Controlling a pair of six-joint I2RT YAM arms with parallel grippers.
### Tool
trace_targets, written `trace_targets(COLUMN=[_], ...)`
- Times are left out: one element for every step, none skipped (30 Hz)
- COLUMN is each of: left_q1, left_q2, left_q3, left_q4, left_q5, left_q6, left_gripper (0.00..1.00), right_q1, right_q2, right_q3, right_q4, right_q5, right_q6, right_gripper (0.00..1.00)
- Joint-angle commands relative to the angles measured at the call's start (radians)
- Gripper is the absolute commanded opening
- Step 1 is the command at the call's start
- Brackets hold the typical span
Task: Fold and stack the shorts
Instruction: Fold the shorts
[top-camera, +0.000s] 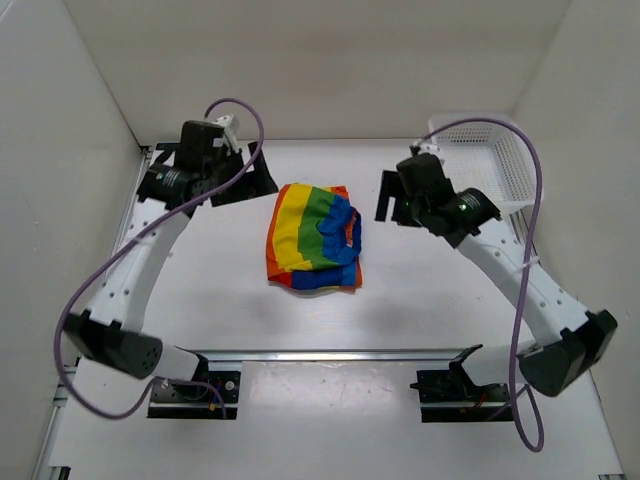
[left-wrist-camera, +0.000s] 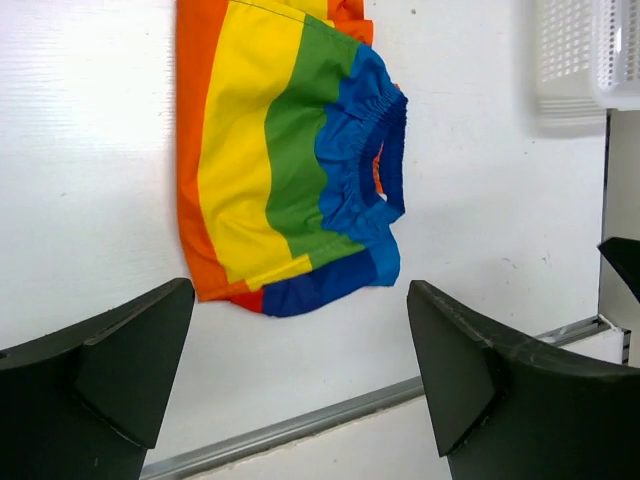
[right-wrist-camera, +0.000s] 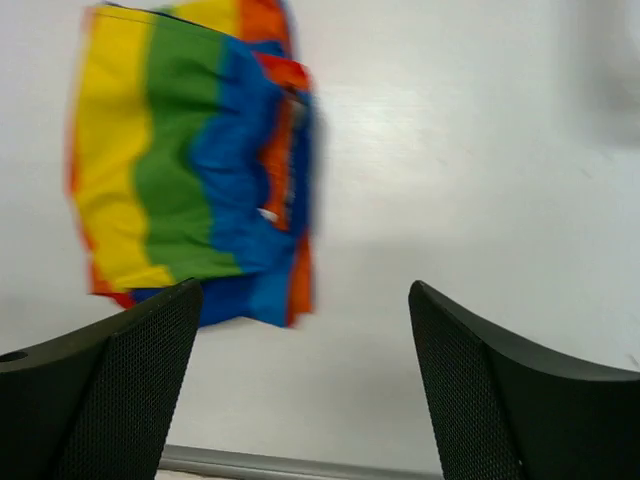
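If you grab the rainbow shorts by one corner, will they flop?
Probably yes: the shorts are soft cloth, gathered and wrinkled along one edge. They are likely light, since they lie nearly flat. The fold would probably come undone, as nothing holds it.

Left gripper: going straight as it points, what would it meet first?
Probably the blue corner of the rainbow-striped cloth shorts, seen between its open fingers; depth is unclear, so perhaps the white table.

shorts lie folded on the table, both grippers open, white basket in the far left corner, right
No: the white basket sits in the far right corner, as the top external view shows. The shorts lie folded on the table, left gripper and right gripper both open.
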Motion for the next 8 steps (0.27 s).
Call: trace_targets(left_q1=[0.001, 0.001, 0.001, 0.001, 0.001, 0.001, 0.001, 0.001], left_q2=[-0.116, -0.142, -0.194, -0.22, -0.245, -0.292, -0.314, -0.335], left_q3=[-0.096, -0.139, -0.159, -0.177, -0.194, -0.231, -0.248, -0.263], left_q4=[-0.006, 0.004, 0.004, 0.014, 0.014, 0.014, 0.027, 0.037], left_q5=[-0.071, -0.083, -0.109, -0.12, -0.129, -0.14, -0.154, -0.154], left_q6=[-0.017, -0.026, -0.026, -0.039, -0.039, -0.049, -0.062, -0.062], left_gripper=[1.0, 1.0, 1.0, 1.0, 1.0, 1.0, 1.0, 1.0], right_q1=[-0.008, -0.008, -0.008, -0.008, -0.008, -0.008, -0.008, -0.008], right_q2=[-0.074, -0.1, -0.147, -0.172, -0.192, -0.23, -0.247, -0.262], right_q3=[-0.128, -0.154, -0.2, -0.22, -0.24, -0.26, -0.297, -0.309], right_q4=[-0.141, -0.159, -0.159, -0.175, -0.184, -0.184, -0.184, -0.184], right_q5=[0.199, 0.199, 0.213, 0.222, 0.222, 0.231, 0.253, 0.268], right_q6=[0.061, 0.075, 0.084, 0.093, 0.093, 0.103, 0.103, 0.103], right_gripper=[0.88, 0.88, 0.88, 0.88, 0.87, 0.85, 0.85, 0.85])
